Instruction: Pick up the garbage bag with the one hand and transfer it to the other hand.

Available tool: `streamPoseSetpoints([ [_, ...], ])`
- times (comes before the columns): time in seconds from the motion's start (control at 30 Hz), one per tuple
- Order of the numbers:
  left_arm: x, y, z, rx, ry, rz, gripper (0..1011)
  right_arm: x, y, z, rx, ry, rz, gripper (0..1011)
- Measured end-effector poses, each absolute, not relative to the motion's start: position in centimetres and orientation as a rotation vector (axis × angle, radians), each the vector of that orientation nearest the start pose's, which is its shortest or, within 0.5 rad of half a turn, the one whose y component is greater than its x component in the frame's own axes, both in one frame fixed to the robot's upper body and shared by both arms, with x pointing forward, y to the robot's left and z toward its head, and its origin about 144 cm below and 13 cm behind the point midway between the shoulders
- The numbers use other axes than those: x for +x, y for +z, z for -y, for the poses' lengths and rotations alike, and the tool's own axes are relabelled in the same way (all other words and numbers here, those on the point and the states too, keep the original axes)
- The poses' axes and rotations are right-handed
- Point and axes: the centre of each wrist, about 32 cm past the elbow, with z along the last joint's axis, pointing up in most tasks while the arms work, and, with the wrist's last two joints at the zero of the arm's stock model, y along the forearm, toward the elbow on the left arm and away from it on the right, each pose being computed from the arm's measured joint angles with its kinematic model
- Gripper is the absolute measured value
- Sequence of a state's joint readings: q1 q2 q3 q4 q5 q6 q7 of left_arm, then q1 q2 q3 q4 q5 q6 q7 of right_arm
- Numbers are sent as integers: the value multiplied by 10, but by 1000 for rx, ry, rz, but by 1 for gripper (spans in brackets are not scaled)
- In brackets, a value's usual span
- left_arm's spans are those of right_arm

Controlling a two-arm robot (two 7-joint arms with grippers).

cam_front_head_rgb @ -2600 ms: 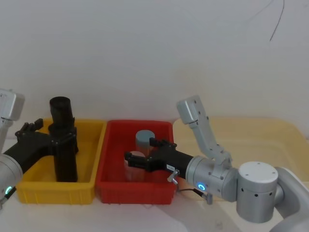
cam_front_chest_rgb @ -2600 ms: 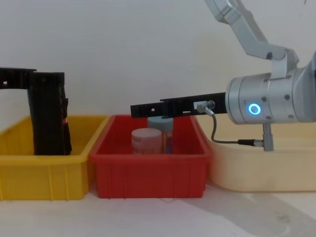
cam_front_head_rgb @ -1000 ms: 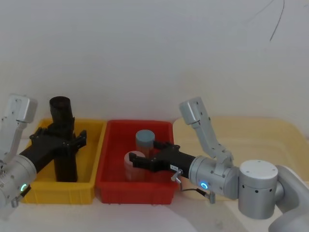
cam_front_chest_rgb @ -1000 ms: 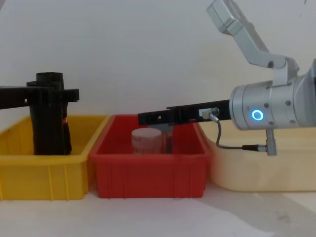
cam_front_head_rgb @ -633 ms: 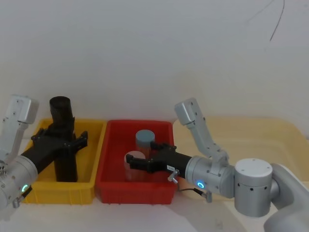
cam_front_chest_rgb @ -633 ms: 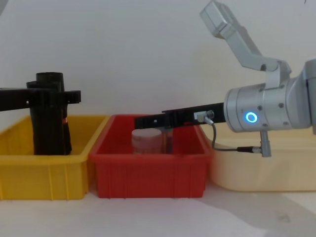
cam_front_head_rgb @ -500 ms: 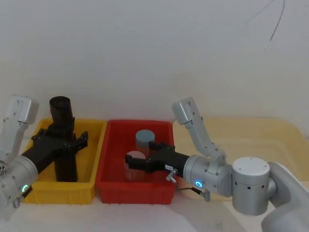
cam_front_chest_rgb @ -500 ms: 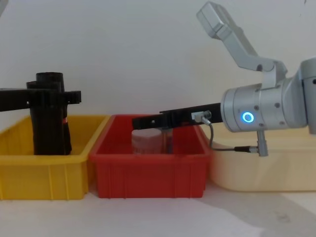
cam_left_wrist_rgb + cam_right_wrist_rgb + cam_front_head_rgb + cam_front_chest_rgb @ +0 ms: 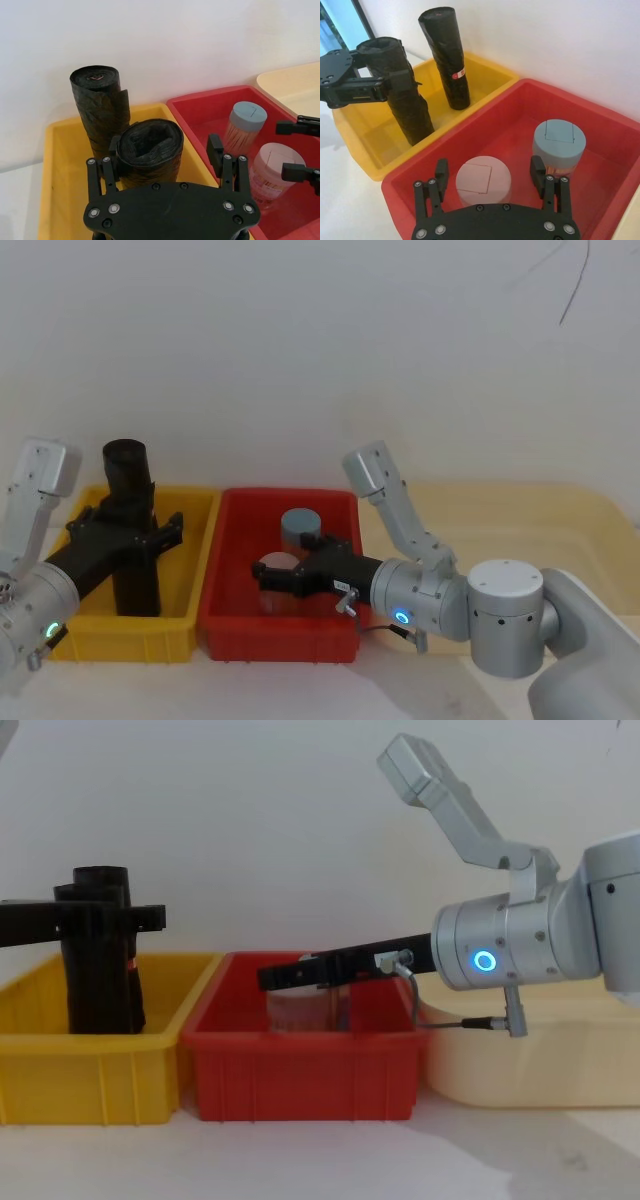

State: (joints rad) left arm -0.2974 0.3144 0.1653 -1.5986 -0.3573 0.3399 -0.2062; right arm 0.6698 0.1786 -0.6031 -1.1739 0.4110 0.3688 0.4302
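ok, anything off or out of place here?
Nothing spilled or tipped. One oddity: the right tool sits open either side of the pink-lidded jar in the red bin, while the garbage bag stands in the yellow bin, inside the open left tool.

— We make the garbage bag [image 9: 407, 107] plain matte black, and the other roll [image 9: 451, 60] black too, with a red-and-white label
— We agree, and we see a yellow bin [image 9: 490, 70], a red bin [image 9: 600, 112], one jar [image 9: 484, 182] lidded pale pink, the second jar [image 9: 559, 139] grey-blue, and a cream tray [image 9: 580, 510]
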Motion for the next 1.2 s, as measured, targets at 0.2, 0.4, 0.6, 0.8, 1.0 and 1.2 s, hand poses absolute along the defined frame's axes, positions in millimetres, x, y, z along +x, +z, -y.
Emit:
streamPoseSetpoints([
  [0.2, 527, 1253, -265, 55, 1193, -52, 1000, 602, 1243, 135, -262, -678, -126, 999],
  [0.4, 527, 1253, -266, 55, 1193, -53, 1000, 602, 1244, 135, -274, -669, -120, 999],
  [0.6, 527, 1253, -266, 55, 1193, -53, 1000, 602, 1244, 135, -286, -661, -116, 999],
  [0.8, 527, 1253, -266, 55, 1193, -53, 1000, 602, 1244, 134, -298, -651, -116, 999],
  [1.0, 527, 1253, -266, 55, 1193, -53, 1000, 602, 1243, 133, -305, -645, -117, 999],
  [1.2, 527, 1253, -266, 55, 1193, -53, 1000, 602, 1241, 131, -305, -645, -118, 999],
])
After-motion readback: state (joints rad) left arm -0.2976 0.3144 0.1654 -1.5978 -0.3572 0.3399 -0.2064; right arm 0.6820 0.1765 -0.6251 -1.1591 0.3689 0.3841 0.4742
